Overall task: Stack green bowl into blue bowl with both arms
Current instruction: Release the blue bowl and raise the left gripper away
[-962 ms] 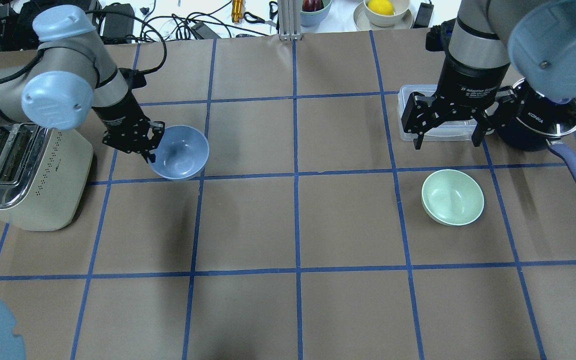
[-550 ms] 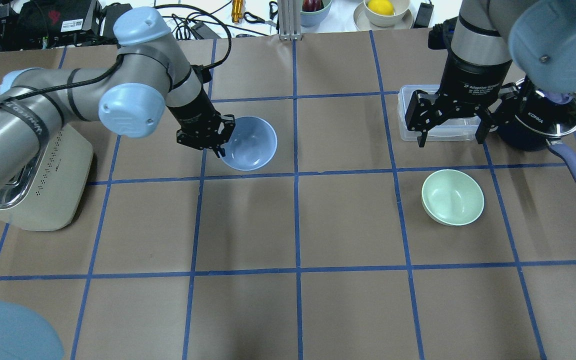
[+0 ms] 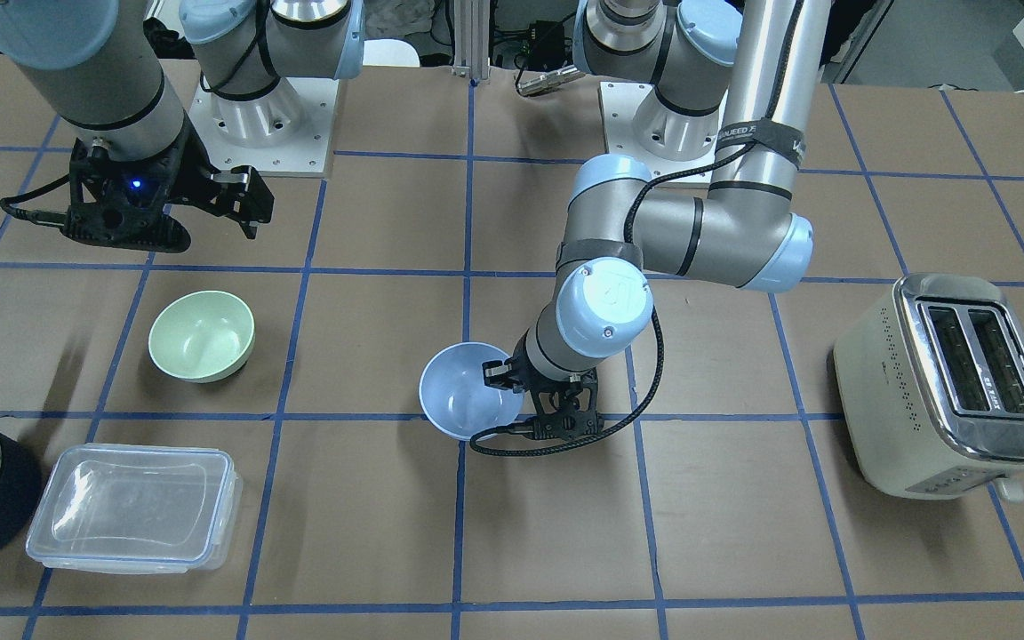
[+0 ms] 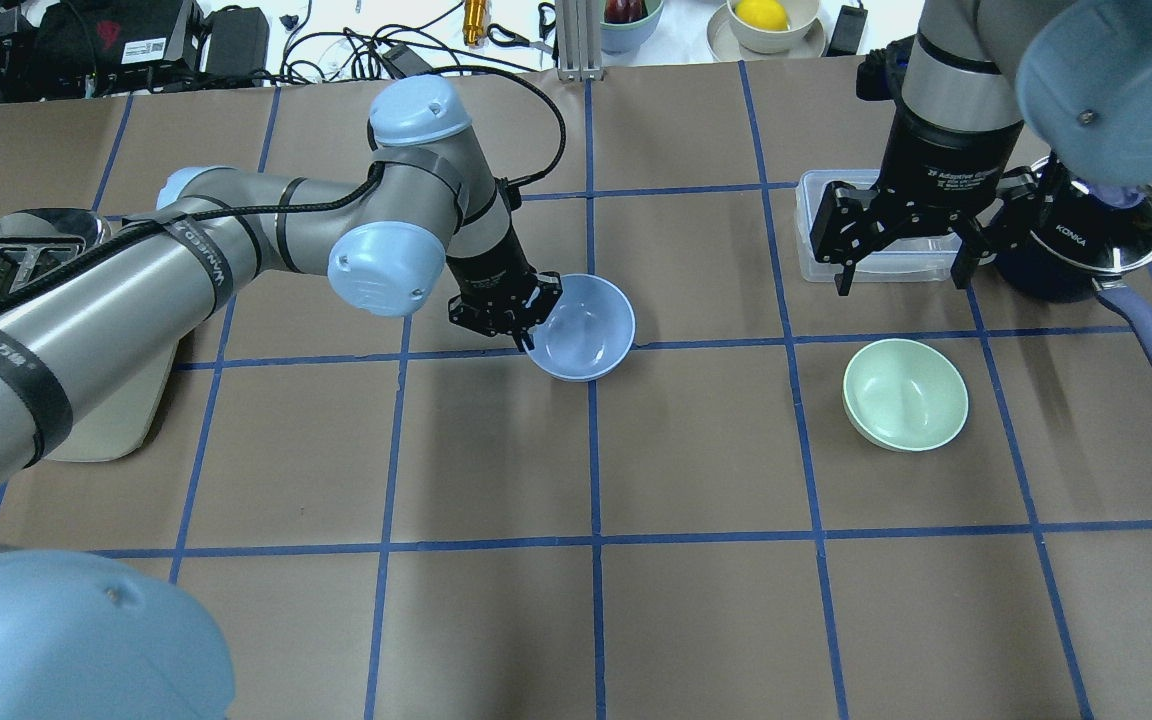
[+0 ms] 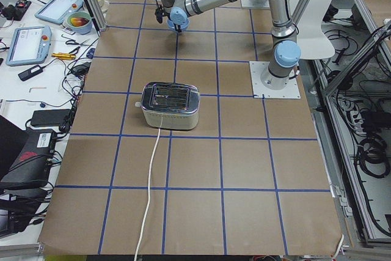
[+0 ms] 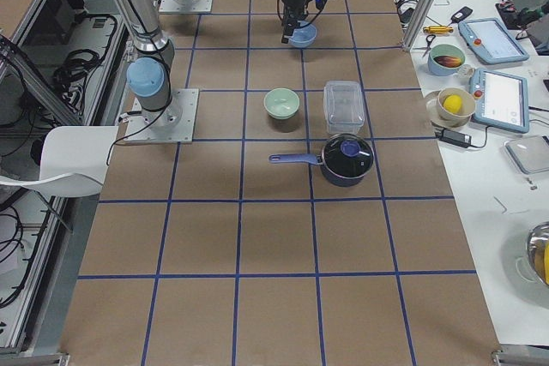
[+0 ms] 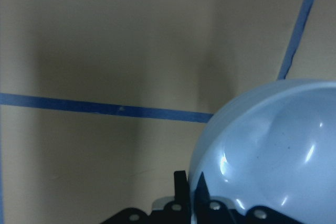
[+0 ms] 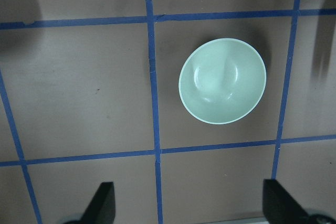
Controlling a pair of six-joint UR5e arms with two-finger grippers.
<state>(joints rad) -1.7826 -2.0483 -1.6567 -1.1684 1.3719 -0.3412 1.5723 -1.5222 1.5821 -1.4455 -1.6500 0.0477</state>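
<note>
The blue bowl (image 4: 581, 327) hangs near the table's middle, pinched at its rim by my left gripper (image 4: 528, 322), which is shut on it. It also shows in the front-facing view (image 3: 468, 391), with the left gripper (image 3: 499, 372) on its rim, and in the left wrist view (image 7: 268, 150). The green bowl (image 4: 905, 394) sits upright on the table at the right, also in the front-facing view (image 3: 202, 336) and the right wrist view (image 8: 222, 80). My right gripper (image 4: 898, 262) hovers open and empty above and behind the green bowl.
A clear plastic container (image 4: 816, 215) and a dark blue saucepan (image 4: 1086, 250) stand behind the green bowl. A cream toaster (image 3: 948, 382) stands at the robot's left. Cables, bowls and a lemon lie beyond the far table edge.
My left arm has carried the blue bowl to the right, from beside the toaster to near the table's middle. The right gripper has hardly moved. The green bowl is unmoved.
</note>
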